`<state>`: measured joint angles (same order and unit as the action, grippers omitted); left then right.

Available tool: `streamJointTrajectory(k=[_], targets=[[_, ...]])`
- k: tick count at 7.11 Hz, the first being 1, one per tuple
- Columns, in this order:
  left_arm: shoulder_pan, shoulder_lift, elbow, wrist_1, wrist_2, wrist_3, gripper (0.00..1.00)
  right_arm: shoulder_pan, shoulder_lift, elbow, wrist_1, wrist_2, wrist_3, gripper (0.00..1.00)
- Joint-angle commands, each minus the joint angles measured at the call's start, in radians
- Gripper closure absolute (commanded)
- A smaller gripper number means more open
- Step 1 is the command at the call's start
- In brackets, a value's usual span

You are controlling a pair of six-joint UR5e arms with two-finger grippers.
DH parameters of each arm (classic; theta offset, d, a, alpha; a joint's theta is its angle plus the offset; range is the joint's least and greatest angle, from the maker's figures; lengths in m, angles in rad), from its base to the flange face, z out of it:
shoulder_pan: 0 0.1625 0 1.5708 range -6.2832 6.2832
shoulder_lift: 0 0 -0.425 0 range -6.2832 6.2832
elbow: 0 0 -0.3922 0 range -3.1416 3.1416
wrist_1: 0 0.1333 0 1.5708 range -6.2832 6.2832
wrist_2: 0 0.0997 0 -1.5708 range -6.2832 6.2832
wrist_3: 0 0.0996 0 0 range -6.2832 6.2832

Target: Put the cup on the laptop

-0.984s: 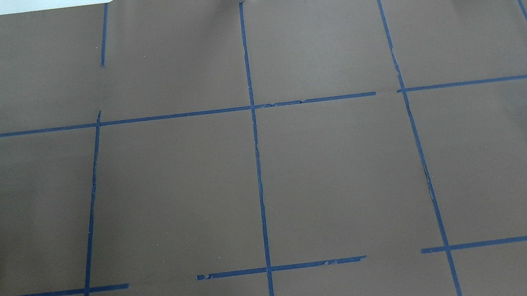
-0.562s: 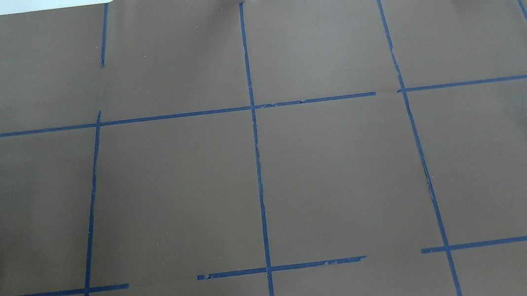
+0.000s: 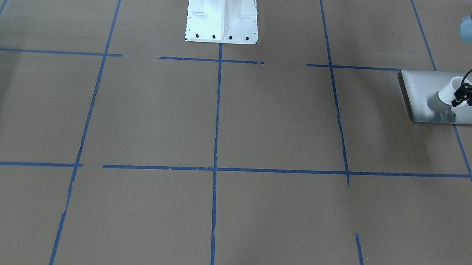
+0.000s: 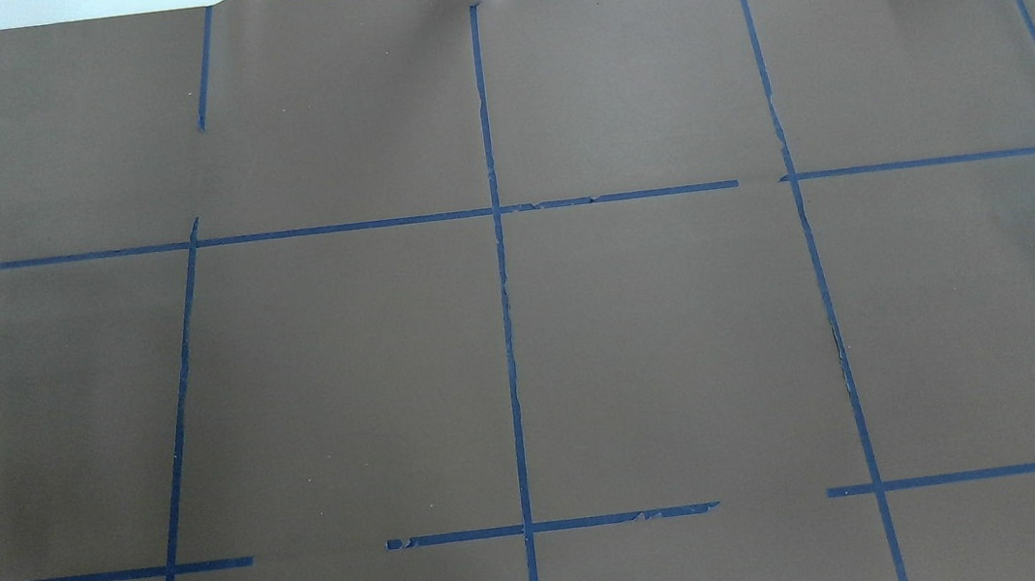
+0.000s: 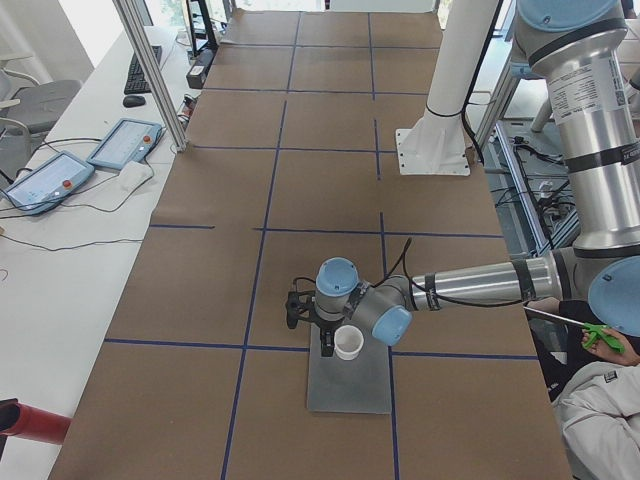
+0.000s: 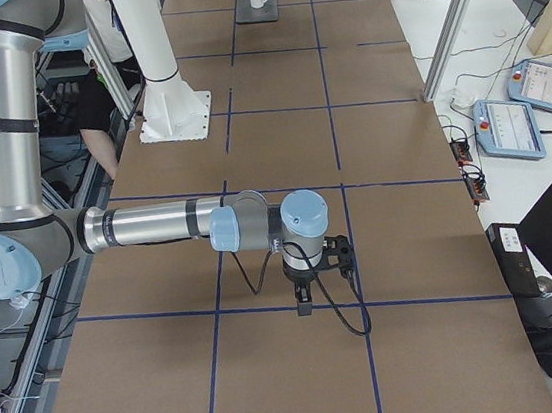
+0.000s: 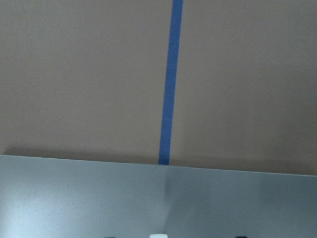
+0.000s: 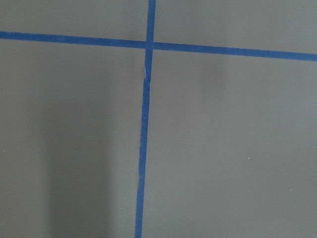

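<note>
Laptop (image 3: 419,84) lies flat at the left end of the tabletop (image 3: 261,121), nearer the robot's edge than the operators', its long axis seemingly along the tabletop's length. On it stands the cup (image 3: 447,91), mouth up, with a blurred shadow (image 3: 440,113) on the silver surface beside it. I judge the cup to be resting on that surface. The left tool (image 3: 463,97) is letting go of the cup's wall on the side of the left end edge, so the cup lies from the tool toward the tabletop's middle, with silver surface showing all round it. What remains looks like lifting the tool away. Far to the right, the right tool (image 6: 303,299) hangs above bare tabletop toward the right end edge. Whether its fingers are apart or together I cannot tell. The left arm is plainly the nearer.
</note>
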<state>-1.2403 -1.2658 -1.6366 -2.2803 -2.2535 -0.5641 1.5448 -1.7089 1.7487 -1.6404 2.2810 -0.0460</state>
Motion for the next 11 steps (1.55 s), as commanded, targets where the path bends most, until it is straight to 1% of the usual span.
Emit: streamJointTrajectory(k=[1,2,3,4,6,9,11], targets=[[-0.242,-0.007,-0.131,0.261,0.002,0.312,0.0,0.0,0.0,0.0,0.001,0.0,0.0,0.0],[-0.328,-0.053,-0.193,0.454,0.002,0.457,0.0,0.0,0.0,0.0,-0.001,0.0,0.0,0.0],[-0.397,-0.102,-0.23,0.626,-0.003,0.557,0.0,0.0,0.0,0.0,-0.001,0.0,0.0,0.0],[-0.421,-0.106,-0.248,0.683,-0.011,0.608,0.0,0.0,0.0,0.0,0.001,0.0,0.0,0.0],[-0.421,-0.075,-0.247,0.67,-0.063,0.607,0.0,0.0,0.0,0.0,-0.001,0.0,0.0,0.0],[-0.415,-0.07,-0.239,0.674,-0.066,0.609,0.0,0.0,0.0,0.0,0.001,0.0,0.0,0.0],[-0.413,-0.075,-0.255,0.654,-0.07,0.61,0.0,0.0,0.0,0.0,-0.001,0.0,0.0,0.0]])
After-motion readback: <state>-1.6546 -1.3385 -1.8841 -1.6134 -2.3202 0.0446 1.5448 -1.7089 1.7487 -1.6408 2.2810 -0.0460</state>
